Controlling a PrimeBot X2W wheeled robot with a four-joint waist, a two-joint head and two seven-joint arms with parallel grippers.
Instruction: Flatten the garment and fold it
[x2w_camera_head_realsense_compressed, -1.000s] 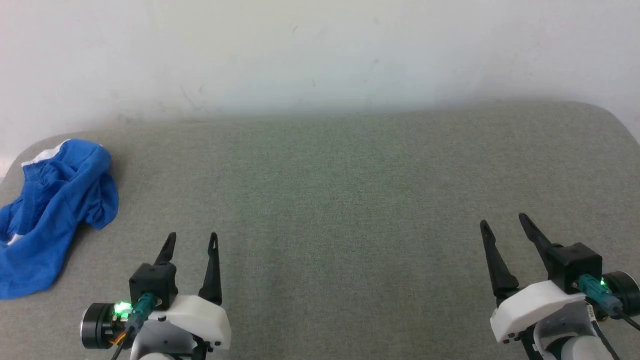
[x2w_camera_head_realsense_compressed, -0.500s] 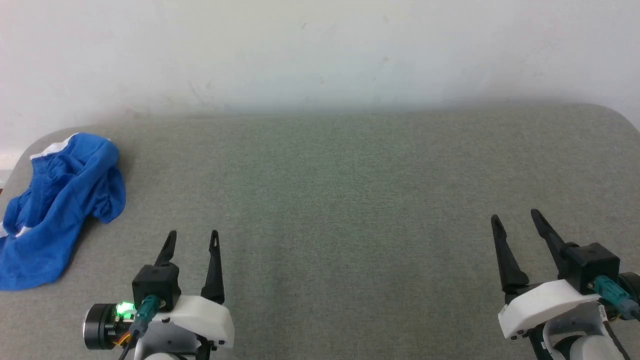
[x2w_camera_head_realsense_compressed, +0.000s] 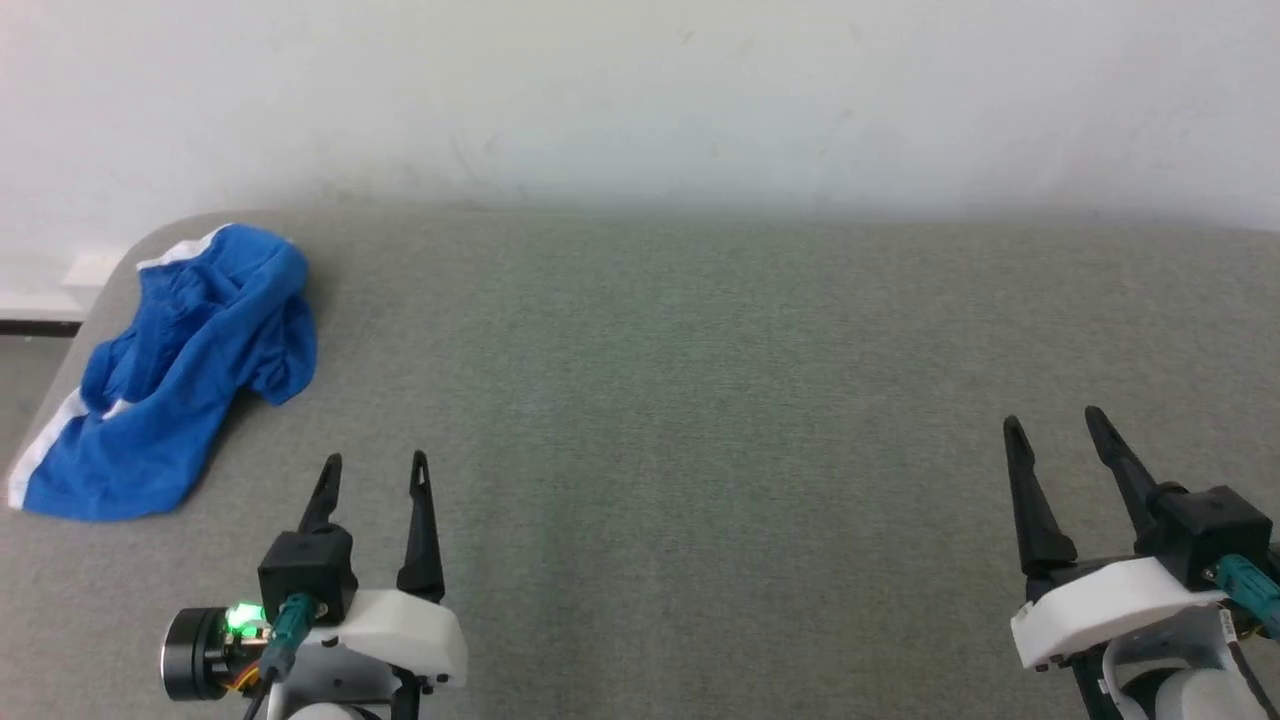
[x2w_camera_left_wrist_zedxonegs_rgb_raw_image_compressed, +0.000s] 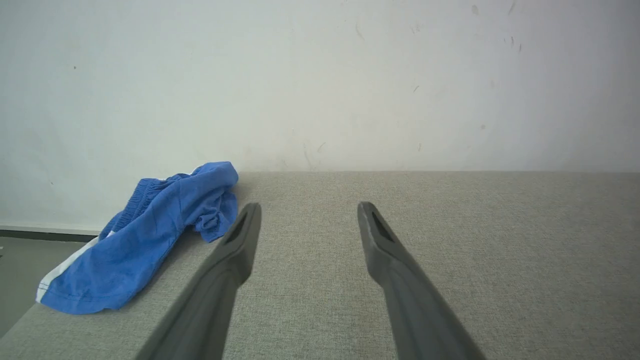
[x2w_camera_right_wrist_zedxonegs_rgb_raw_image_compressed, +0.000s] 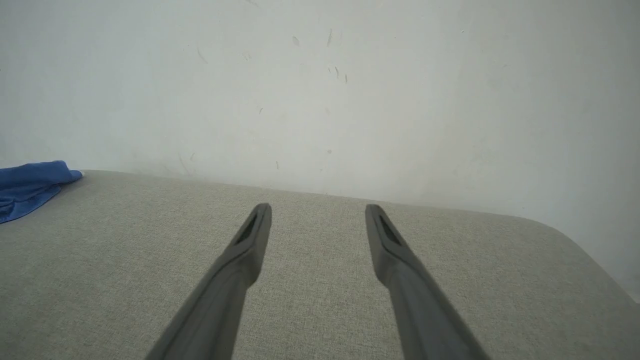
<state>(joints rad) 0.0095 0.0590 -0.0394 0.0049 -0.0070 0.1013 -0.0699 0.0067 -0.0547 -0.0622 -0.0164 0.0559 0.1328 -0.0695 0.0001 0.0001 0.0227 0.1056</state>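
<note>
The garment (x2w_camera_head_realsense_compressed: 185, 375), royal-blue shorts with white stripe edges, lies crumpled and bunched at the far-left corner of the grey table (x2w_camera_head_realsense_compressed: 680, 400). Left gripper (x2w_camera_head_realsense_compressed: 372, 468) and right gripper (x2w_camera_head_realsense_compressed: 1052, 420) hover with fingers spread, holding nothing.

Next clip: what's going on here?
Nothing is being handled yet. The shorts lie crumpled at the far left corner of the grey surface, not flattened or folded. The left gripper and right gripper are both open and empty near the front edge, fingers pointing at the wall. Neither touches the shorts; the left gripper is the closer one.
</note>
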